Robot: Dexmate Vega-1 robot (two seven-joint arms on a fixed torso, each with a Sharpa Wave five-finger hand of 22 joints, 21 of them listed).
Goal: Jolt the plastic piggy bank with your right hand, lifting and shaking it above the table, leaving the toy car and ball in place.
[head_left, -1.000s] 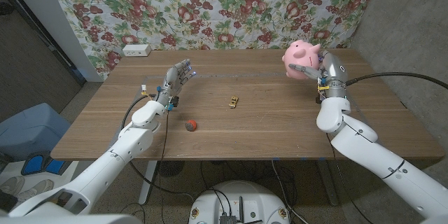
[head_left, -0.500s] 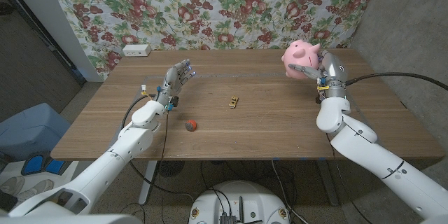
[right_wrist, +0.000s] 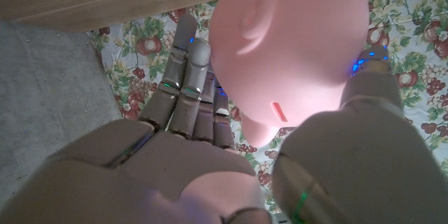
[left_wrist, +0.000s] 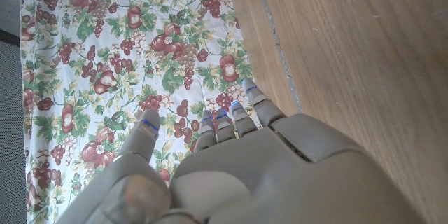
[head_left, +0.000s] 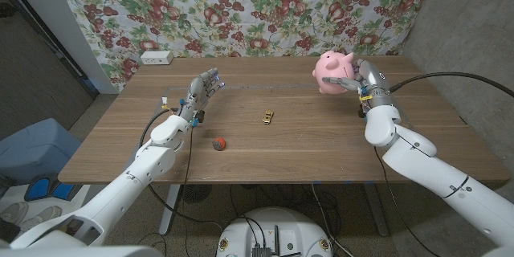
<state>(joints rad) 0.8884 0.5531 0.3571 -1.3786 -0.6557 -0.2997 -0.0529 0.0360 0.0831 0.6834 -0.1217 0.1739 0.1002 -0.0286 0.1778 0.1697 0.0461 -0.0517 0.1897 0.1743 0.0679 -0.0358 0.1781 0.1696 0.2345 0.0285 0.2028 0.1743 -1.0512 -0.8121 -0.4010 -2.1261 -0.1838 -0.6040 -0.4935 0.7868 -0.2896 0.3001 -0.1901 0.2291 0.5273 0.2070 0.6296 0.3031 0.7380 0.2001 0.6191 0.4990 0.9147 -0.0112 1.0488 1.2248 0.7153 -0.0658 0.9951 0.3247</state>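
Observation:
My right hand [head_left: 360,80] grips the pink plastic piggy bank [head_left: 331,72] and holds it in the air above the table's far right part. In the right wrist view the piggy bank [right_wrist: 294,49] sits between my fingers [right_wrist: 189,91] and thumb, its coin slot showing. A small yellow toy car [head_left: 267,116] stands near the table's middle. The red ball [head_left: 218,143] lies nearer the front, left of the car. My left hand [head_left: 202,90] stays over the table's left part with fingers spread and nothing in it; in the left wrist view its fingers [left_wrist: 231,122] point toward the floral cloth.
The wooden table [head_left: 305,148] has a floral cloth [head_left: 241,8] hanging behind it. A white box [head_left: 156,57] sits at the far left corner. A black cable [head_left: 450,80] runs from my right arm off to the right.
My right hand has swung the piggy bank to the left. The left hand, car and ball have stayed where they were.

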